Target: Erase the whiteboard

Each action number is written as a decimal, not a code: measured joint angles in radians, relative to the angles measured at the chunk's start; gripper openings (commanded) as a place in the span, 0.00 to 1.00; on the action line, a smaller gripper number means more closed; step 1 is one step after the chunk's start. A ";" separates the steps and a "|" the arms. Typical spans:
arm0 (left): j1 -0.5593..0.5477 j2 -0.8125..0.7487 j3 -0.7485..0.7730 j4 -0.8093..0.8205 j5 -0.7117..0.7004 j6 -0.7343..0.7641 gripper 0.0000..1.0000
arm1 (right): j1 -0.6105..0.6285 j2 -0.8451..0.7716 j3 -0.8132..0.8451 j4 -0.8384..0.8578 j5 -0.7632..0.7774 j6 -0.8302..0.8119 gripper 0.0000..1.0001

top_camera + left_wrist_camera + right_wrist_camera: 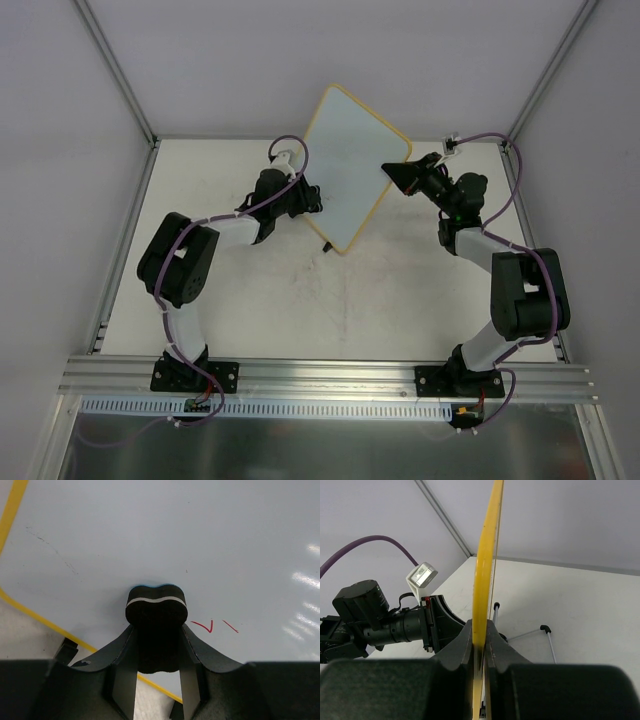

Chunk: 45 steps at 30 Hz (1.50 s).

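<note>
Holding the whiteboard up at mid-scene, your right gripper is clamped tight on the board's right edge. In the right wrist view both fingers squeeze the thin yellow frame edge-on, with no gap showing. The board stands steeply tilted over the table, its far corner high and its near corner low, where a small black foot pokes out. I can't tell whether that corner touches the tabletop.

On the left side, your left gripper sits right against the board's face. From the left wrist camera you see it closed around a black eraser with a pale stripe across it and a sliver of blue at its far end. The eraser is wedged between the two fingers and its tip is up against the white surface. Just beside the eraser there are red marks, a small tick and a short dash. Faint grey scuffs trail across the upper left of the surface. The rest of the white face in view looks clean and glossy, with light glinting at the right.
</note>
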 measured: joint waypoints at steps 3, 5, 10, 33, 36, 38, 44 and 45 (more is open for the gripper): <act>-0.014 0.000 0.003 0.004 -0.013 0.009 0.00 | -0.002 0.000 0.000 -0.004 0.003 0.001 0.00; -0.031 0.000 0.005 0.010 -0.028 0.019 0.00 | -0.004 0.000 0.000 -0.006 0.006 0.003 0.00; -0.080 -0.007 0.010 0.027 -0.059 0.059 0.00 | -0.012 0.000 0.000 -0.014 0.010 0.007 0.00; -0.129 -0.024 0.035 0.032 0.025 0.103 0.00 | -0.022 0.000 0.000 -0.023 0.006 0.016 0.00; -0.077 -0.017 0.035 0.039 0.105 0.060 0.00 | -0.016 0.000 0.000 -0.021 0.003 0.016 0.00; -0.042 -0.012 0.035 0.043 0.137 0.034 0.00 | -0.011 0.000 0.000 -0.013 0.002 0.014 0.00; 0.044 0.018 0.035 0.037 0.131 -0.029 0.00 | -0.006 0.000 0.000 -0.003 -0.003 0.010 0.00; 0.050 0.022 0.035 0.036 0.123 -0.036 0.00 | -0.005 0.000 0.000 -0.003 -0.003 0.010 0.00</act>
